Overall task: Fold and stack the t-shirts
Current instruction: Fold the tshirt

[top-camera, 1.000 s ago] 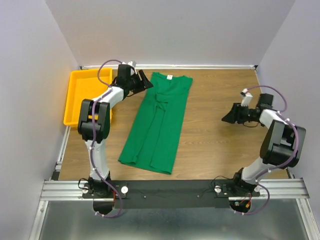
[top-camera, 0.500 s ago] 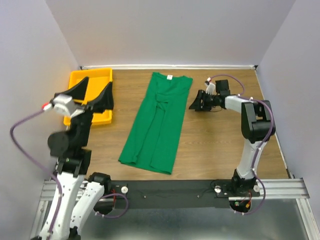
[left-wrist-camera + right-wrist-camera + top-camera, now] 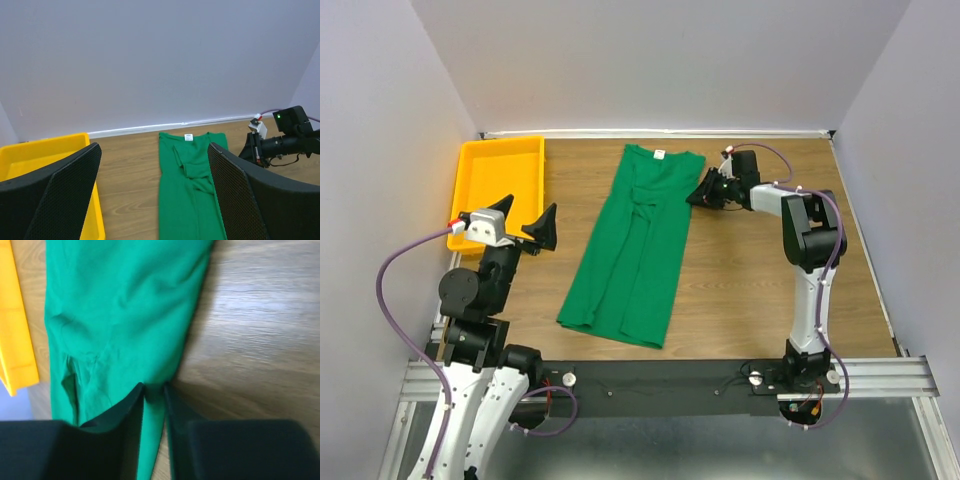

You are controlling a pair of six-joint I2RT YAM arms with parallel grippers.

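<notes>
A yellow tray (image 3: 500, 175) sits at the far left corner of the bench (image 3: 750, 280), with nothing seen in it. Just near of it the left claw (image 3: 525, 218) hangs high over the bench's left side, its fingers spread wide and holding nothing. The left wrist view looks out between them at the tray, the shirt and the far wall. The green shirt (image 3: 640, 240) lies flat along the middle of the bench, apart from the tray. It is folded lengthwise into a long narrow strip, with both sides turned in over its middle. Its collar and small white tag (image 3: 659, 153) are at the far end, and its hem is toward the arm bases, slanting a little left. The right claw (image 3: 705, 192) is down at the shirt's right edge, close to the collar end. Its fingers (image 3: 127, 415) are drawn nearly together, pinching the shirt's edge, with green cloth in the slim gap between them.
</notes>
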